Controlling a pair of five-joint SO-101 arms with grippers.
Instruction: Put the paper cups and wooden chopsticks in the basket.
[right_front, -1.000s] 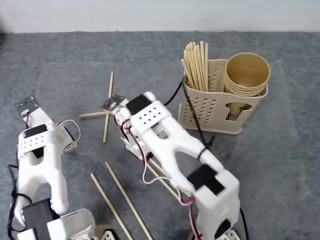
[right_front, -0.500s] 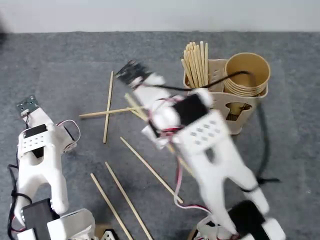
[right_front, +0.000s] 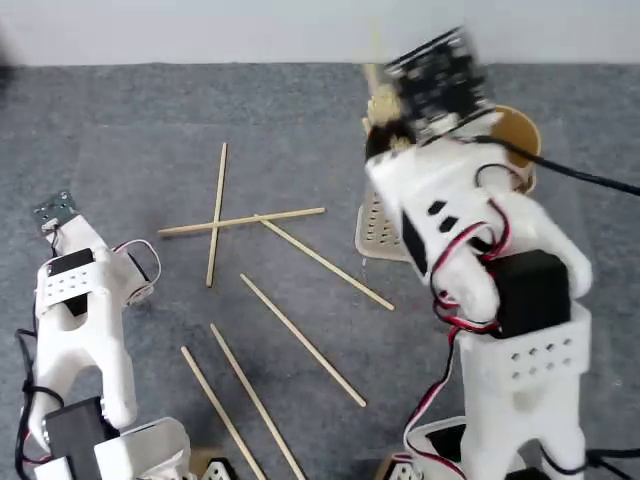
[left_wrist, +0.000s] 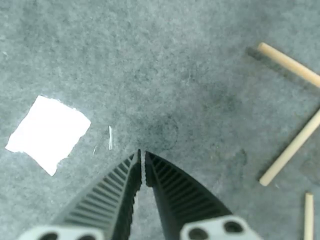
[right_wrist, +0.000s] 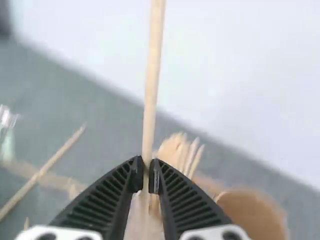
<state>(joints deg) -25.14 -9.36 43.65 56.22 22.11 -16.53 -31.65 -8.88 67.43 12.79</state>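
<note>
right gripper (right_wrist: 145, 167) clenched on one wooden chopstick (right_wrist: 152, 75), stick upright between the jaws. a second ago this arm sat low on the mat (right_front: 120, 110) by the crossed sticks (right_front: 217, 222); now it has swung up over the basket (right_front: 378, 232), above the chopstick bundle (right_wrist: 180, 147). drop looks close, though the arm hides the stick's lower end. paper cups (right_front: 517, 128) already stacked in the basket. six loose chopsticks (right_front: 300, 340) left on the mat. left gripper (left_wrist: 141, 156) pinched closed on nothing, unmoved, low over the mat.
</note>
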